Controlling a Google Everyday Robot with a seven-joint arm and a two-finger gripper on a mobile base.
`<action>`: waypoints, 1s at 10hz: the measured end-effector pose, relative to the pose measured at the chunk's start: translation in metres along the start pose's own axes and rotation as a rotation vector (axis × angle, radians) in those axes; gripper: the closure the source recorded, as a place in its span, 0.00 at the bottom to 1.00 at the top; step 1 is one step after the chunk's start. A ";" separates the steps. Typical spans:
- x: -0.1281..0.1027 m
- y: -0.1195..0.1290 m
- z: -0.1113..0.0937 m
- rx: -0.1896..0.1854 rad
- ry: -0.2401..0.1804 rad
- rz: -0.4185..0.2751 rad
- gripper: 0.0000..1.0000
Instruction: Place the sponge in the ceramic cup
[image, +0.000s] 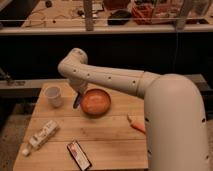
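Note:
The white ceramic cup (53, 95) stands upright on the left part of the wooden table (107, 137). My gripper (76, 102) hangs down from the white arm between the cup and the orange-brown bowl (96, 101). It is just right of the cup and well above the table. It is shut on the sponge (76, 103), a small dark blue block showing at its tip. The sponge is beside the cup, not over its mouth.
An orange carrot (136, 125) lies on the right side of the table. A white bottle (40, 136) lies on its side at the front left. A whitish slab with dark edges lies near the front edge. A dark shelf runs behind the table.

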 end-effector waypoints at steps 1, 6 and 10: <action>0.000 -0.004 -0.001 0.005 0.006 0.000 0.99; 0.007 -0.019 -0.001 0.025 0.029 0.008 0.99; 0.009 -0.034 -0.002 0.048 0.046 0.013 0.99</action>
